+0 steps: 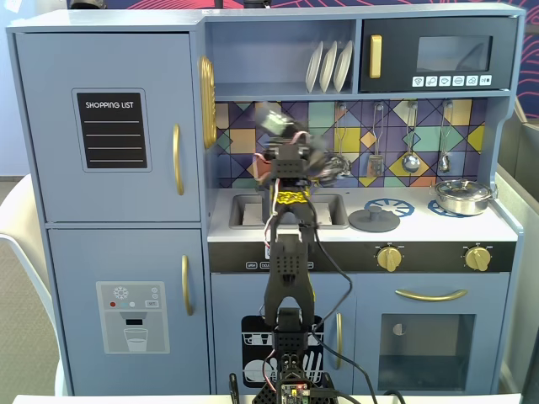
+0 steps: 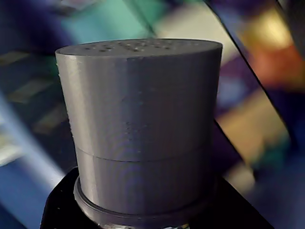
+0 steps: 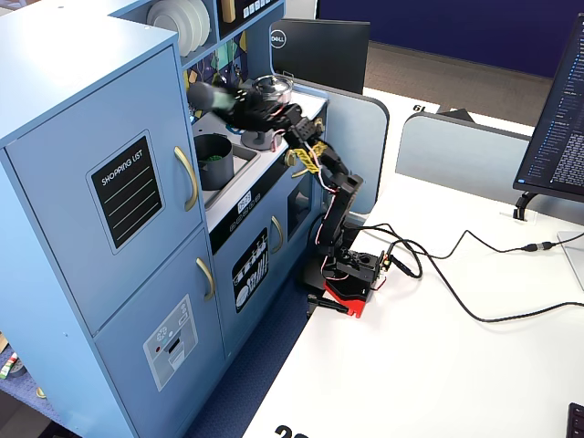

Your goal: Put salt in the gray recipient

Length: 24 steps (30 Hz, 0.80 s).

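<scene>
Right now my claw (image 3: 212, 97) is clenched on the salt (image 2: 143, 129); the wrist view fills with its gray cap, the holes on top facing away from the lens. In a fixed view the shaker (image 3: 203, 95) lies nearly level, held high above the toy kitchen's worktop (image 3: 239, 187), its tip reaching over the sink end nearest the fridge door. The gray recipient (image 3: 213, 161) sits in that sink, below the shaker and a little toward the worktop's front edge. From the front the picture blurs around the claw (image 1: 274, 122), so I cannot read the label or the exact tilt there.

I judge this to be the carry-and-pour step: the salt is up and close to the pot, but not yet tipped mouth-down over it. Next I would need to line the cap up over the pot's opening, then roll the wrist down.

Around it: a flat gray lid (image 1: 374, 220) on the worktop's middle, a shiny pan (image 1: 461, 195) toward its far right corner, utensils (image 1: 410, 160) hanging behind. The shelf above the sink leaves little headroom, and the tall fridge wall crowds one side.
</scene>
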Motion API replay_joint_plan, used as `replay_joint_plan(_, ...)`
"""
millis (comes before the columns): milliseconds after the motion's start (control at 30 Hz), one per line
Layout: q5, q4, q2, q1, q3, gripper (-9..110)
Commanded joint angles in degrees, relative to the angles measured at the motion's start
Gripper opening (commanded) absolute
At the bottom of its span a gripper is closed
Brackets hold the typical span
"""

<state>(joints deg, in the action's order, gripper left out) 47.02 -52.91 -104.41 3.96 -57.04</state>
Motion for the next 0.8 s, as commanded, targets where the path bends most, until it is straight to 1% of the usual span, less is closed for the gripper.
replay_joint_plan(0,11.1,1.0,3.6,-4.6,8.7,0)
replay_joint_plan(167,14.6,9.1,6.4,-6.7,9.3,0)
replay_joint_plan(233,14.2,9.4,8.3,-6.6,12.0,0)
replay_joint_plan(333,14.9,-2.5,12.5,-4.4,20.1,0)
replay_joint_plan(433,15.1,-13.8,13.4,-3.3,21.1,0)
replay_joint_plan(500,15.2,-17.1,13.6,-3.5,20.7,0)
replay_joint_plan(567,14.3,-14.6,13.8,-4.7,20.4,0)
replay_joint_plan(633,12.5,-6.2,13.4,-6.1,19.5,0)
replay_joint_plan(700,11.2,4.9,12.2,-6.2,17.8,0)
replay_joint_plan(767,9.8,10.9,12.3,-5.7,18.1,0)
